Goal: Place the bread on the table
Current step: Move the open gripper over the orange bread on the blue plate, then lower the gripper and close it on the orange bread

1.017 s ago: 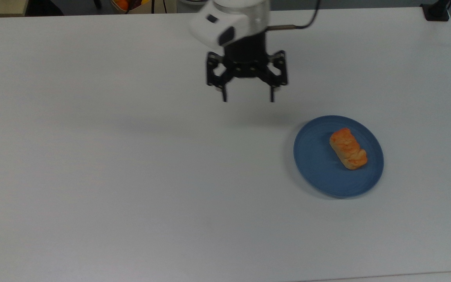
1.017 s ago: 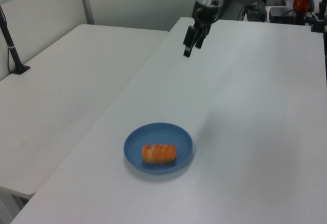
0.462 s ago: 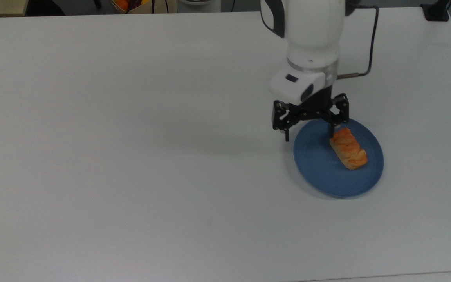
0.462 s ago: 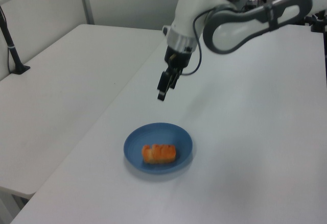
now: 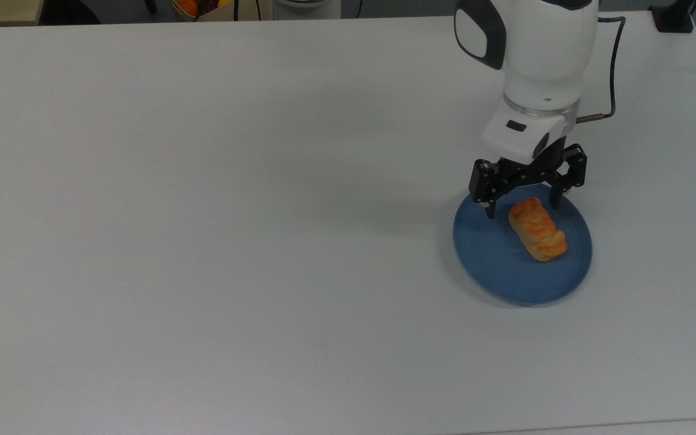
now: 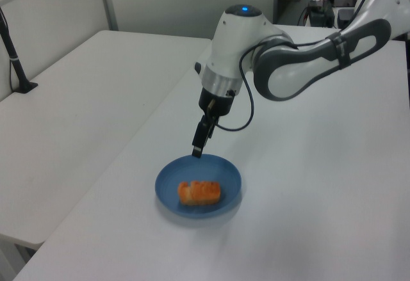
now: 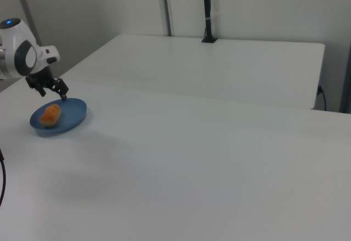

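- The bread [image 5: 537,229] lies on a blue plate [image 5: 493,260] at the right of the top view, its long axis slanting from upper left to lower right.
- The plate rests on the white counter [image 5: 203,241], in the lower middle of the left view and at the far left of the right view.
- The gripper [image 5: 522,202] hangs over the plate's upper rim in the top view, released, its fingers spread wide and holding nothing.
- One fingertip shows to each side of the bread's upper end; they hang clear above the bread.
- The white arm [image 6: 288,70] reaches in from the left view's upper right.
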